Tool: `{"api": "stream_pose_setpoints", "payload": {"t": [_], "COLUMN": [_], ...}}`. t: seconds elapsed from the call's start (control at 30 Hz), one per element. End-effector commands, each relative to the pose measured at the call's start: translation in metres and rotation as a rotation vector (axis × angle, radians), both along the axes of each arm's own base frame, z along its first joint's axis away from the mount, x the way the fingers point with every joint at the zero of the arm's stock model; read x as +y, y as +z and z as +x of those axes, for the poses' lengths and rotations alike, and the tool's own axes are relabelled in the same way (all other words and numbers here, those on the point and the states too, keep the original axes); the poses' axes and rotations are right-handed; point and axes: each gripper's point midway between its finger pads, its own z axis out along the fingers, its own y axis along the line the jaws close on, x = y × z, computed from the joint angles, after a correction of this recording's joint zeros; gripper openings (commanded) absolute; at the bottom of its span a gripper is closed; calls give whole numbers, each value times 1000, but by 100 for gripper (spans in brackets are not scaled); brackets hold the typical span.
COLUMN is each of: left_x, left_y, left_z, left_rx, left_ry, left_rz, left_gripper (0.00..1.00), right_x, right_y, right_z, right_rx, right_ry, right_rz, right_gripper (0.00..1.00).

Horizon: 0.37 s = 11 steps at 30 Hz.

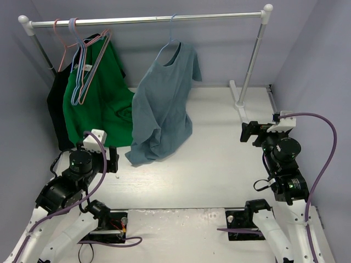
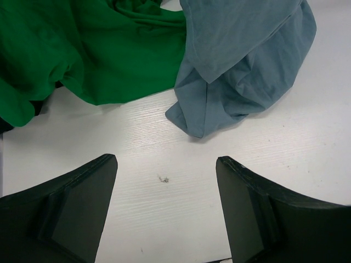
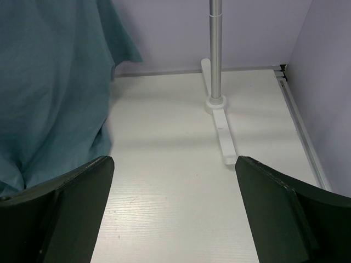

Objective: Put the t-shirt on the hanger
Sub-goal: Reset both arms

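The t-shirt (image 1: 162, 104) is hung lengthwise from the hanger (image 1: 169, 33), its hem pooled just ahead of the left gripper (image 2: 166, 164), the nearer one; both it and the right gripper (image 3: 174, 164) are held spread, empty

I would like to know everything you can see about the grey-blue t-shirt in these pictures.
The dusty grey-blue short-sleeved t-shirt looks like soft plain cotton, with a round neck and no print. It hangs crookedly from the thin light-blue wire hanger, whose hook sits over the metal rail. The cloth is creased, and its lower part lies bunched on the white table. One side edge touches the bright green shirt.
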Motion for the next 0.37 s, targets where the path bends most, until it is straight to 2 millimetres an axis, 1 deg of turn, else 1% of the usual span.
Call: {"api": "stream_pose_setpoints", "payload": {"t": [0.0,0.33], "left_x": [-2,-1], "left_y": [11,3], "left_z": [11,14], "left_rx": [-52,-53], "left_ry": [31,51], "left_rz": [-36,-43], "left_gripper": [73,73], "right_x": [-3,-7], "right_y": [18,20], "right_z": [4,5], "right_rx": [-67,-76], "right_ry": [-21,-45], "right_rz": [10,8], "right_gripper": [100,100]}}
